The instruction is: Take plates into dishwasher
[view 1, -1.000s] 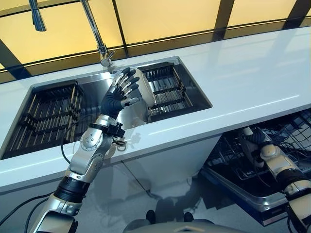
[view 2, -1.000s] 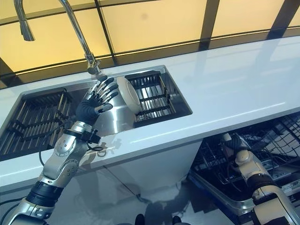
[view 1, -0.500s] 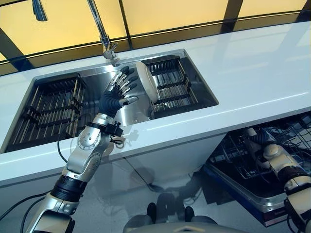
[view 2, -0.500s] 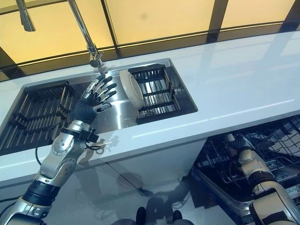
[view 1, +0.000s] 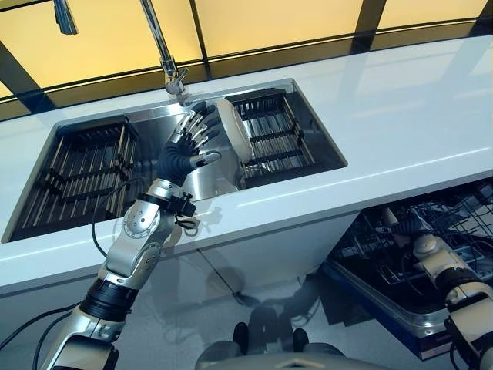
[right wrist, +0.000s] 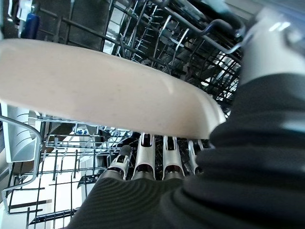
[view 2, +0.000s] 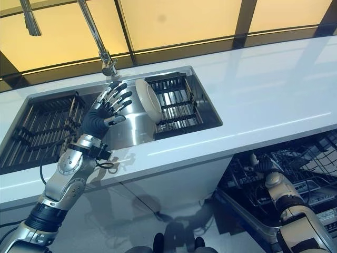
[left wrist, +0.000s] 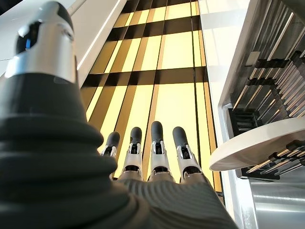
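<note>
A cream plate (view 1: 233,132) stands on edge in the right sink rack (view 1: 273,142). My left hand (view 1: 182,158) is open with straight spread fingers, raised just left of that plate. In the left wrist view the plate (left wrist: 267,143) sits apart from the fingertips. My right hand (view 1: 407,228) is low inside the dishwasher's wire rack (view 1: 462,216). In the right wrist view a second cream plate (right wrist: 95,90) lies between the thumb and the fingers of that hand (right wrist: 143,200), among the rack's wires.
A second dark rack (view 1: 85,169) fills the sink's left half. The faucet (view 1: 166,54) rises behind the sink. The white counter (view 1: 400,108) runs to the right, above the open dishwasher.
The camera has shifted a little. My left hand stays raised by the sink plate, slightly farther from it. My right hand sits a bit deeper in the dishwasher rack.
</note>
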Tool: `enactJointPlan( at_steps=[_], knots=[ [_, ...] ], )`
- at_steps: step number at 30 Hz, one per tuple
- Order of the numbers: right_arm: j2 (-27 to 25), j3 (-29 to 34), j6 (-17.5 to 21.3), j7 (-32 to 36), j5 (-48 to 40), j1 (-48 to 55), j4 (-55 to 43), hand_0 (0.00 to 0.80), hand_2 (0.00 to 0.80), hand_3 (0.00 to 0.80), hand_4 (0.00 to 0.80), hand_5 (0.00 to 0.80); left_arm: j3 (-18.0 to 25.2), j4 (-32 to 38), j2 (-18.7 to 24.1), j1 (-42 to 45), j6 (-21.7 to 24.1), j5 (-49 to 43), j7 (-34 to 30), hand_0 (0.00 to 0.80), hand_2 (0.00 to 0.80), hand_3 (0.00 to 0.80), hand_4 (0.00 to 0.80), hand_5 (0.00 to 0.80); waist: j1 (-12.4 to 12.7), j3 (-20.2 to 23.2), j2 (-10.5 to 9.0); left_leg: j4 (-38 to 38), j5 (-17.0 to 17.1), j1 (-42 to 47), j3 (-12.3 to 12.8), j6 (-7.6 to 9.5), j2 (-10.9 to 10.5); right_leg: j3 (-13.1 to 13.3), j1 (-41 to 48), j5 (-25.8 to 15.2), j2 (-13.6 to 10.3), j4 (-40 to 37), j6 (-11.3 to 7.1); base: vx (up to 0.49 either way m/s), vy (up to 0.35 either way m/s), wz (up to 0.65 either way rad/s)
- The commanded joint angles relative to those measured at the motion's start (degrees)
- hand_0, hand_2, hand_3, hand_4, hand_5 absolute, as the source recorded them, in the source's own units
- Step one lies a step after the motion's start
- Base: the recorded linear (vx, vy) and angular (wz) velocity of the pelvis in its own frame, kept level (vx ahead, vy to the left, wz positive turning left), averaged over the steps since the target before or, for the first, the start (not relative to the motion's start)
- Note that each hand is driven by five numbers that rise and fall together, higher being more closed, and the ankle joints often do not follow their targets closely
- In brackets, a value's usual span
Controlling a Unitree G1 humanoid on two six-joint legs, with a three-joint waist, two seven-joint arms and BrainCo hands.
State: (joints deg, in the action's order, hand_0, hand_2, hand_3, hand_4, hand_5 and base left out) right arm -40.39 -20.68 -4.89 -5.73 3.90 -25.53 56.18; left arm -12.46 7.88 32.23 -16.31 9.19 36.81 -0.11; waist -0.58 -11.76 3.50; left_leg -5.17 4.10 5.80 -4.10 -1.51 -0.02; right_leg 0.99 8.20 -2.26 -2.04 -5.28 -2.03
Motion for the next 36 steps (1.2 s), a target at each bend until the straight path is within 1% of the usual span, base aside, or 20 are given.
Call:
enactJointPlan(
  at_steps=[1, 5, 9, 11, 13, 15, 17, 20, 24, 26, 29, 32, 36],
  knots=[
    [-1.6, 1.1, 0.8, -1.8, 1.7, -1.4, -1.3, 0.000, 0.000, 0.000, 0.000, 0.000, -1.3, 1.8, -0.7, -4.1, 3.0, -1.8, -0.6, 0.000, 0.000, 0.000, 0.000, 0.000, 0.7, 1.3, -1.53, 0.2, -7.0, 2.6, 1.0, 4.60, -3.4, 0.1, -0.7, 0.8, 2.5, 0.3, 0.05, 0.030, 0.039, 0.00],
    [-1.8, 1.7, 0.7, -1.3, 2.3, -0.2, -2.8, 0.000, 0.000, 0.000, 0.000, 0.000, -0.6, 1.8, -1.0, -3.2, 3.1, -1.7, -1.2, 0.000, 0.000, 0.000, 0.000, 0.000, 0.5, 1.7, -1.97, 0.2, -7.3, 3.2, 1.3, 4.67, -3.3, 0.5, -0.2, 0.8, 2.7, 0.3, 0.04, 0.024, 0.041, 0.00],
    [-2.3, 2.9, -0.1, -1.5, 2.9, 1.8, -6.3, 0.000, 0.000, 0.000, 0.000, 0.000, 0.1, 1.8, -1.5, -2.1, 3.6, -2.1, -1.1, 0.000, 0.000, 0.000, 0.000, 0.000, 0.1, 2.0, -2.44, 0.2, -7.4, 3.7, 1.7, 4.68, -3.2, 1.0, 0.2, 0.9, 2.9, 0.3, 0.06, 0.023, 0.047, 0.01],
    [-2.7, 4.0, -1.1, -2.0, 1.6, 3.1, -8.8, 0.000, 0.000, 0.000, 0.000, 0.000, 0.6, 1.8, -1.6, -1.5, 4.1, -2.1, -1.3, 0.000, 0.000, 0.000, 0.000, 0.000, -0.2, 2.3, -2.68, 0.2, -7.6, 3.8, 1.8, 4.67, -3.1, 1.3, 0.4, 1.0, 3.0, 0.3, 0.06, 0.012, 0.054, -0.02],
    [-3.0, 5.5, -1.4, -3.1, 0.3, 4.5, -11.8, 0.000, 0.000, 0.000, 0.000, 0.000, 1.0, 2.0, -1.7, -1.0, 4.4, -2.2, -1.1, 0.000, 0.000, 0.000, 0.000, 0.000, -0.5, 2.5, -2.90, 0.2, -7.7, 4.0, 2.0, 4.65, -3.1, 1.5, 0.5, 1.0, 3.0, 0.3, 0.04, 0.006, 0.062, -0.03],
    [-3.4, 7.8, -2.1, -4.8, -0.2, 6.7, -16.3, 0.000, 0.000, 0.000, 0.000, 0.000, 1.8, 2.1, -1.8, -0.1, 4.9, -2.3, -1.0, 0.000, 0.000, 0.000, 0.000, 0.000, -1.0, 2.8, -3.14, 0.2, -7.8, 4.1, 2.2, 4.63, -3.0, 1.8, 0.6, 1.0, 3.2, 0.3, 0.04, 0.000, 0.065, -0.06],
    [-3.2, 10.3, -2.4, -6.7, 1.1, 9.8, -20.3, 0.000, 0.000, 0.000, 0.000, 0.000, 2.5, 2.1, -2.0, 0.8, 5.7, -2.4, -1.0, 0.000, 0.000, 0.000, 0.000, 0.000, -1.6, 3.0, -3.32, 0.2, -7.9, 4.2, 2.5, 4.67, -3.0, 2.1, 0.6, 1.0, 3.3, 0.3, -0.02, -0.007, 0.064, -0.05],
    [-2.8, 13.6, -4.0, -8.1, 4.3, 13.4, -25.3, 0.000, 0.000, 0.000, 0.000, 0.000, 3.4, 2.3, -2.5, 1.9, 6.6, -2.7, -0.9, 0.000, 0.000, 0.000, 0.000, 0.000, -2.3, 3.5, -3.45, 0.2, -8.1, 4.4, 2.9, 4.89, -3.0, 2.7, 0.6, 1.0, 3.4, 0.3, -0.10, -0.009, 0.069, -0.03],
    [-3.2, 17.1, -5.3, -10.2, 9.9, 16.7, -29.4, 0.000, 0.000, 0.000, 0.000, 0.000, 4.9, 2.8, -3.0, 3.2, 7.1, -3.0, -1.0, 0.000, 0.000, 0.000, 0.000, 0.000, -3.3, 4.1, -3.68, 0.2, -8.2, 4.6, 3.6, 5.01, -3.0, 3.6, 0.7, 0.9, 3.7, 0.3, -0.15, -0.007, 0.063, -0.06],
    [-3.1, 18.6, -6.1, -10.2, 12.0, 18.0, -31.6, 0.000, 0.000, 0.000, 0.000, 0.000, 5.3, 3.1, -3.1, 3.7, 7.3, -3.1, -0.8, 0.000, 0.000, 0.000, 0.000, 0.000, -3.7, 4.3, -3.77, 0.2, -8.3, 4.7, 3.8, 5.08, -2.9, 3.9, 0.7, 0.9, 3.8, 0.3, -0.18, -0.005, 0.055, -0.09],
    [-2.6, 20.1, -6.8, -8.6, 12.6, 19.6, -35.2, 0.000, 0.000, 0.000, 0.000, 0.000, 6.1, 3.4, -3.3, 4.1, 7.2, -3.2, -0.4, 0.000, 0.000, 0.000, 0.000, 0.000, -4.3, 4.5, -3.88, 0.2, -8.3, 4.8, 4.2, 5.17, -2.8, 4.2, 0.6, 0.9, 3.9, 0.3, -0.21, -0.009, 0.052, -0.14],
    [-2.1, 21.2, -6.9, -7.6, 13.5, 20.9, -37.9, 0.000, 0.000, 0.000, 0.000, 0.000, 6.7, 3.8, -3.4, 4.6, 7.2, -3.3, -0.5, 0.000, 0.000, 0.000, 0.000, 0.000, -4.6, 4.6, -3.98, 0.2, -8.3, 4.8, 4.3, 5.24, -2.8, 4.5, 0.6, 0.8, 3.9, 0.3, -0.22, -0.008, 0.045, -0.02],
    [-1.5, 22.5, -6.4, -8.0, 13.4, 22.0, -40.8, 0.000, 0.000, 0.000, 0.000, 0.000, 7.1, 4.0, -3.5, 4.6, 7.5, -3.6, -0.1, 0.000, 0.000, 0.000, 0.000, 0.000, -5.2, 4.8, -4.14, 0.2, -8.3, 4.8, 4.7, 5.31, -2.8, 4.8, 0.5, 0.7, 3.9, 0.3, -0.28, -0.017, 0.044, -0.03]
  ],
)
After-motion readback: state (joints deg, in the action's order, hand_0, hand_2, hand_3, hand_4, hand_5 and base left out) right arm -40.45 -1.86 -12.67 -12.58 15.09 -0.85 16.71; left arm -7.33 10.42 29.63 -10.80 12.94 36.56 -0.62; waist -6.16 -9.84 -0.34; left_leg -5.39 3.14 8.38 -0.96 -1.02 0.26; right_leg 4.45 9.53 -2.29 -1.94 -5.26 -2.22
